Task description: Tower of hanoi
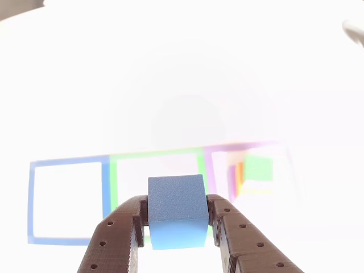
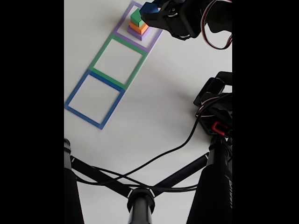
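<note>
Blue cube sits pinched between the brown fingers of the hand, lifted off the white desk, with the green-orange-purple stack just beyond it inside the far purple square outline.

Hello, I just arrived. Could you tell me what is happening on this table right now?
A robot arm is playing a stacking game with coloured cubes. Its gripper holds a blue cube between its brown fingers, lifted above the white table. In the fixed view, a stack of green, orange and purple cubes stands inside the purple square outline. The green outline and the blue outline have nothing inside.
</note>
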Tool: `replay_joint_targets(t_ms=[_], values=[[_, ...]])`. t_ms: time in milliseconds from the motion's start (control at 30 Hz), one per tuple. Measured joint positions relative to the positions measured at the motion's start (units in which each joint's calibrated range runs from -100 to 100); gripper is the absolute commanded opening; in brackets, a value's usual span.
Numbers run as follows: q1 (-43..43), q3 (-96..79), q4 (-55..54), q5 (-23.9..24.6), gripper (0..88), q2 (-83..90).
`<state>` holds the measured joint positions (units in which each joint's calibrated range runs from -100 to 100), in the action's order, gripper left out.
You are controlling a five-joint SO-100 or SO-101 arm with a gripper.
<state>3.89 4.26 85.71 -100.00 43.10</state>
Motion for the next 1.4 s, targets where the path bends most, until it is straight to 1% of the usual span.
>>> replay_joint_targets(t_ms=[133,267,467,567,667,933,1133,1400], values=[[-1.5,-8.6,-4.8,0.0,7.0,2.7],[-0.8,-24.4,-15.7,0.4,7.4,6.3],[0.3,-52.1,-38.6,0.4,7.4,10.2],[0.2,-65.8,-52.3,0.4,7.4,10.3],[0.3,-75.7,-66.7,0.4,7.5,7.5],[-1.1,-86.3,-97.8,0.4,7.8,-9.4],[-2.8,-88.5,-113.6,0.4,7.9,-20.9],[-4.3,-88.5,-130.2,0.0,8.1,-35.7]])
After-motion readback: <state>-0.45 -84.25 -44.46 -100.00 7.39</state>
